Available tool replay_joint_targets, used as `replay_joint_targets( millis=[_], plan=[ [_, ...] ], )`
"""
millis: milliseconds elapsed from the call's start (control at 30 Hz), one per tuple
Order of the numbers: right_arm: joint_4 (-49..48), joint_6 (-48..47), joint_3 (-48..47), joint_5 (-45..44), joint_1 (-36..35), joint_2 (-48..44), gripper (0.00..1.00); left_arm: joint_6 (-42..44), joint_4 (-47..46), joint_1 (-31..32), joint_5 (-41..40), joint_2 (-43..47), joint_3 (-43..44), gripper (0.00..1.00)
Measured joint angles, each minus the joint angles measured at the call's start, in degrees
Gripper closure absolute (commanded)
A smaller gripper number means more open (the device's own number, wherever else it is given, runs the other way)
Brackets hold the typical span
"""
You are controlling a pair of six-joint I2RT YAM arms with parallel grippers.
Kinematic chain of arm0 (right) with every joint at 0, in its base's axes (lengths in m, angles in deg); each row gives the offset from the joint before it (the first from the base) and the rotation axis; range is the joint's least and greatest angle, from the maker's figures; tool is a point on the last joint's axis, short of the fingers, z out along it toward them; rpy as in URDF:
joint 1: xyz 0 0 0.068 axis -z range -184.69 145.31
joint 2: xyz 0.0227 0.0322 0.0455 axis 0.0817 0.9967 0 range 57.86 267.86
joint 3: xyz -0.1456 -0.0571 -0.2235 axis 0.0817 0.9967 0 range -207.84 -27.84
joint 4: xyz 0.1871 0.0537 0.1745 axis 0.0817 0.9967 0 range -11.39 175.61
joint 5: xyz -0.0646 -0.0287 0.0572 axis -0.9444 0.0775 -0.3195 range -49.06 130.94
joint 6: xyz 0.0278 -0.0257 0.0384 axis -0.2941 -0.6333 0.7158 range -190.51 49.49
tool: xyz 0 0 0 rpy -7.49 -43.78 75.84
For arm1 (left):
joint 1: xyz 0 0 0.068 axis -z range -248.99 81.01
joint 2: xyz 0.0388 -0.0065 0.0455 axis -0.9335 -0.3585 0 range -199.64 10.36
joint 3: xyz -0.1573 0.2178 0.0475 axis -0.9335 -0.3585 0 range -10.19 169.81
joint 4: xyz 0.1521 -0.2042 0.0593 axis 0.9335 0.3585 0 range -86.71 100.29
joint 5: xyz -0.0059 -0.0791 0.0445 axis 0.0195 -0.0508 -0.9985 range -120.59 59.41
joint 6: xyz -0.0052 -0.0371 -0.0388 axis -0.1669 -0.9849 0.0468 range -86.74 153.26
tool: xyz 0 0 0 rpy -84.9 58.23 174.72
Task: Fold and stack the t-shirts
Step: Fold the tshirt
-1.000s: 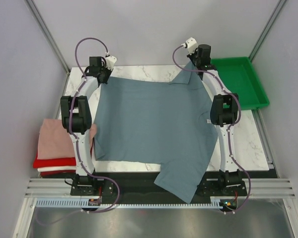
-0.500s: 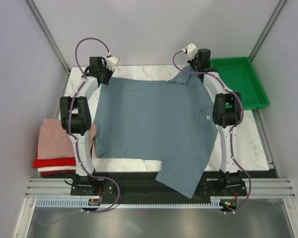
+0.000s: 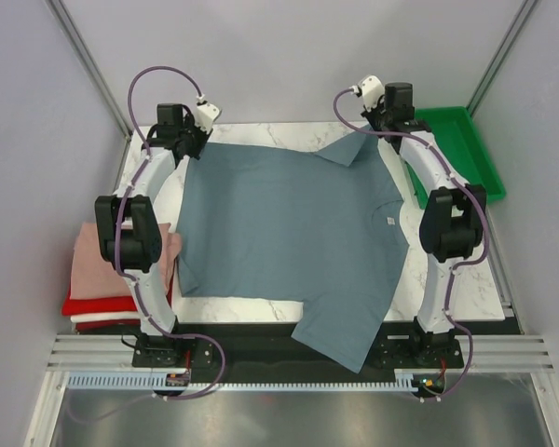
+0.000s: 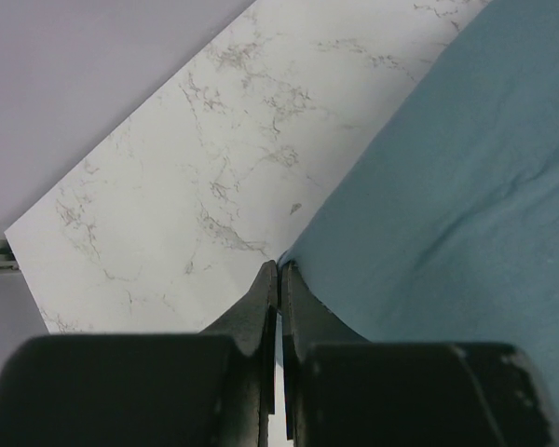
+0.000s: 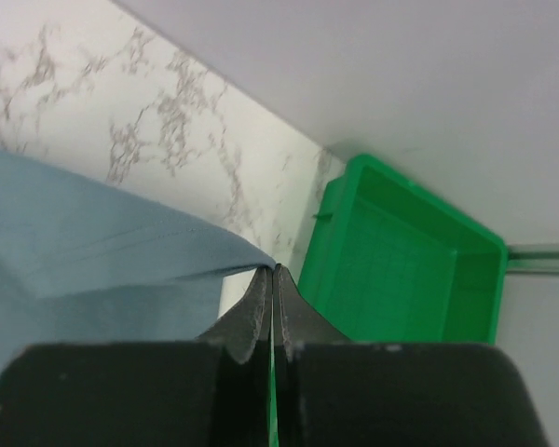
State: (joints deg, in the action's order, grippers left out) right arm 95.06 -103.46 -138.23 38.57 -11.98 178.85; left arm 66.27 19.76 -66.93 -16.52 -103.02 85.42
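Observation:
A large slate blue-grey t-shirt (image 3: 289, 237) lies spread over the marble table, one sleeve hanging over the near edge. My left gripper (image 3: 192, 142) is shut on its far left corner; the wrist view shows the closed jaws (image 4: 279, 272) pinching the blue-grey cloth (image 4: 466, 177). My right gripper (image 3: 374, 130) is shut on the far right corner, with cloth (image 5: 102, 251) pinched at the jaw tips (image 5: 272, 271). A stack of folded t-shirts sits off the left edge: dusty pink (image 3: 102, 261) on top, red (image 3: 98, 304) below, then white (image 3: 98, 321), and red again at the bottom.
A green plastic tray (image 3: 452, 149) stands at the far right of the table, also in the right wrist view (image 5: 401, 270). Bare marble (image 4: 196, 158) shows along the far edge and at the right side (image 3: 466, 279). Grey walls enclose the cell.
Both arms have spread outwards at the elbows, the left arm to the left and the right arm to the right, and both grippers have risen a little. The shirt has shifted slightly away from the near edge.

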Motion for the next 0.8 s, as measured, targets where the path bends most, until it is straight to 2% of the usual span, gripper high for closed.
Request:
replay_joint_targets(
  millis=[267, 800],
  plan=[
    [5.4, 1.3, 7.0, 1.1, -0.3, -4.7, 1.00, 1.6, 0.9, -0.2, 0.0, 0.7, -2.1, 0.98],
    [9.3, 4.7, 14.7, 3.0, -0.7, -19.6, 1.00, 4.2, 3.5, -1.8, 2.7, 1.1, -2.3, 0.98]
  ],
)
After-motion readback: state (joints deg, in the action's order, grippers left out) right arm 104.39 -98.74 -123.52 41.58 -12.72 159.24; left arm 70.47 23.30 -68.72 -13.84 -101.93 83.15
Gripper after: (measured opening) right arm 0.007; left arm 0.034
